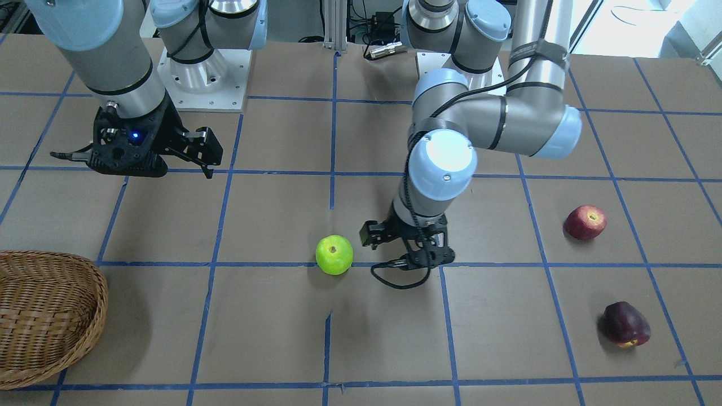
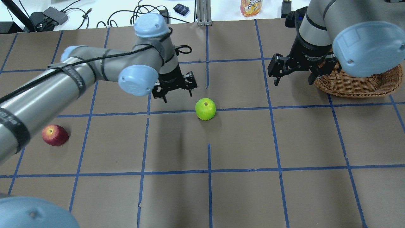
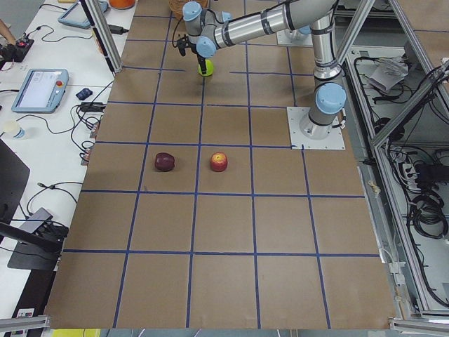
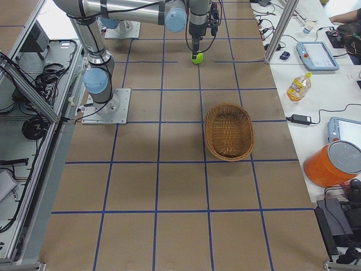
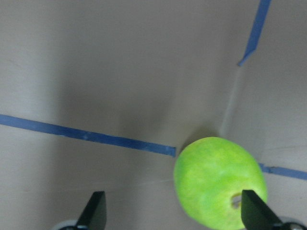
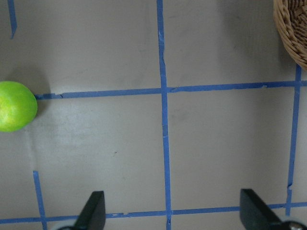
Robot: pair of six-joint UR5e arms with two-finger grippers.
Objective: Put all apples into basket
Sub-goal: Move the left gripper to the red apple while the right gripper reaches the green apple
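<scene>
The lime green apple [image 1: 334, 255] [image 2: 205, 109] lies near the table's middle on a blue tape line. My left gripper [image 2: 177, 95] [image 1: 403, 248] is open and empty, well above the table beside it. In the left wrist view the green apple [image 5: 218, 182] sits close to the right fingertip. The red apple [image 1: 585, 222] [image 2: 55, 135] and the dark maroon apple [image 1: 626, 323] lie on my left side. My right gripper [image 2: 292, 79] [image 1: 200, 155] is open and empty, raised beside the wicker basket [image 2: 348, 91] [image 1: 96, 316]. The basket [image 4: 208, 130] holds nothing.
The table is brown board with a blue tape grid. Both arm bases [image 1: 203, 79] stand at the robot's edge. A bottle [image 2: 251, 7], cables and tablets lie beyond the far edge. The right wrist view shows the green apple [image 6: 17, 106] and the basket rim [image 6: 290, 33].
</scene>
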